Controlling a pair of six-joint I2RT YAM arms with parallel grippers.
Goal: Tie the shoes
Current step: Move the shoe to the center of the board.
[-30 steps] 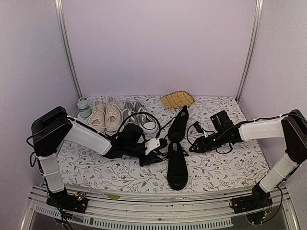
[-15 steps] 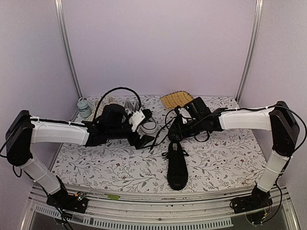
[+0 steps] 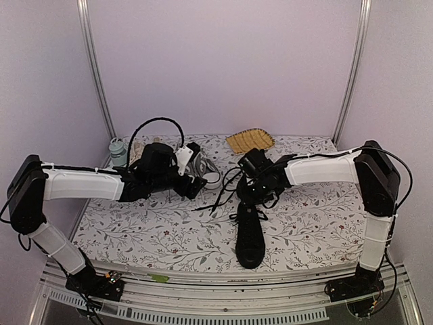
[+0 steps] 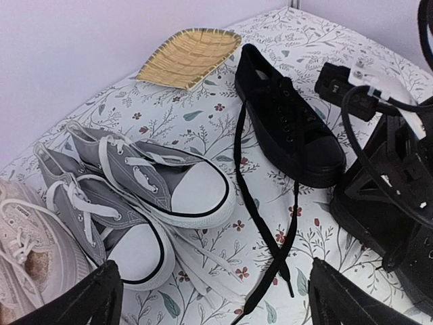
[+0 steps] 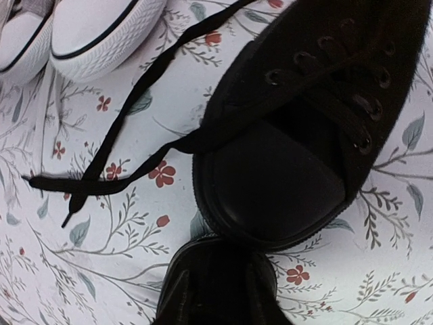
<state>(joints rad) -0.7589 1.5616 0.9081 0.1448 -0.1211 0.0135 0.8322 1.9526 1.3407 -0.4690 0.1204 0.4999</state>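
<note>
Fingers (image 4: 88, 298) on outstretched left arm (image 3: 81, 184) spread wide, right arm (image 3: 318, 169) over black shoe (image 5: 284, 156), grip unreadable.

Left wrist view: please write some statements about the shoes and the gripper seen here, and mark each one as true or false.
1. The laces of the black sneaker lie loose on the cloth. True.
2. The black sneaker sits inside the woven tray. False: it lies on the cloth next to the tray.
3. The grey sneakers have white toe caps. True.
4. The left gripper is shut on a lace. False: its fingers stand wide apart, with nothing held.
</note>
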